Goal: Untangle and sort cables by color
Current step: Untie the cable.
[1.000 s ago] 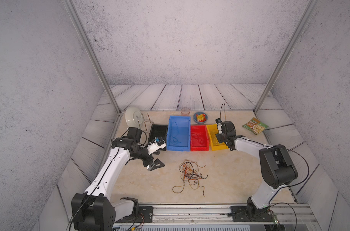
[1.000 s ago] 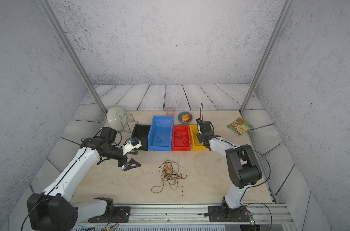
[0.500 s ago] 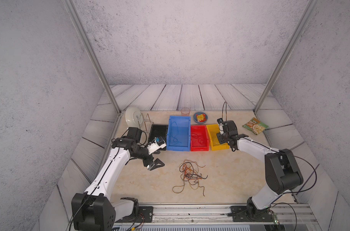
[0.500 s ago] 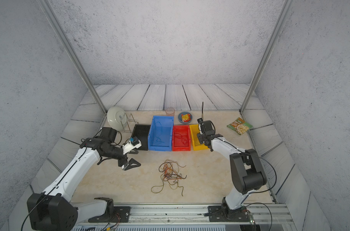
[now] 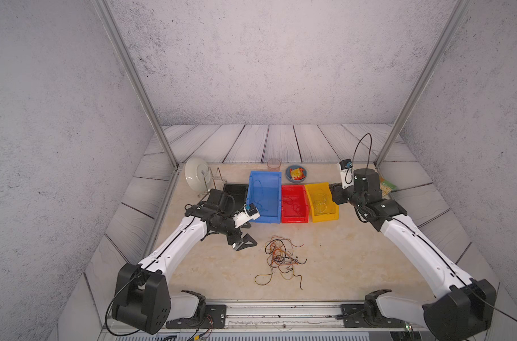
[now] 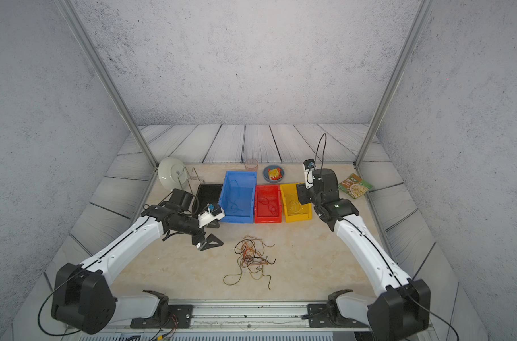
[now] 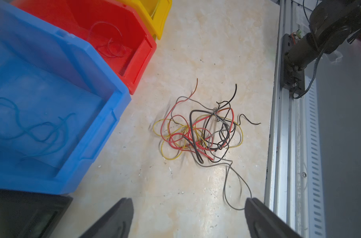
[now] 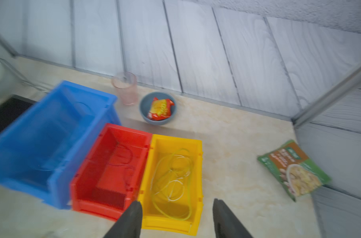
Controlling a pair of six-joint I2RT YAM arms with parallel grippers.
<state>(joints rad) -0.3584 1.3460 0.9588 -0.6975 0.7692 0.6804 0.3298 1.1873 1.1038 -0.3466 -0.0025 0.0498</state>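
Observation:
A tangle of red, yellow, black and grey cables [image 5: 282, 257] [image 6: 251, 255] [image 7: 200, 134] lies mid-table. My left gripper [image 5: 242, 239] [image 7: 188, 203] hovers just left of it, open and empty; one grey loop reaches beside a fingertip [image 7: 256, 212]. My right gripper [image 5: 335, 193] [image 8: 176, 203] is open and empty over the near right edge of the yellow bin [image 5: 325, 218] [image 8: 197, 171], where yellow cables [image 8: 171, 179] lie. Red cables [image 8: 124, 158] lie in the red bin [image 5: 294, 219], and blue cables [image 7: 41, 131] in the blue bin [image 5: 264, 220]. A black bin [image 5: 235, 189] stands leftmost.
Behind the bins stand a white plate in a wire rack [image 5: 196, 178], a clear cup [image 5: 273, 164] and a grey bowl holding a snack packet [image 5: 296, 173]. A green food packet [image 6: 354, 186] lies at the back right. A metal rail [image 5: 281, 313] runs along the front edge.
The right gripper's jaws have opened at the yellow bin, and the gripper has risen. The left arm has moved slightly towards the tangle, which has not moved.

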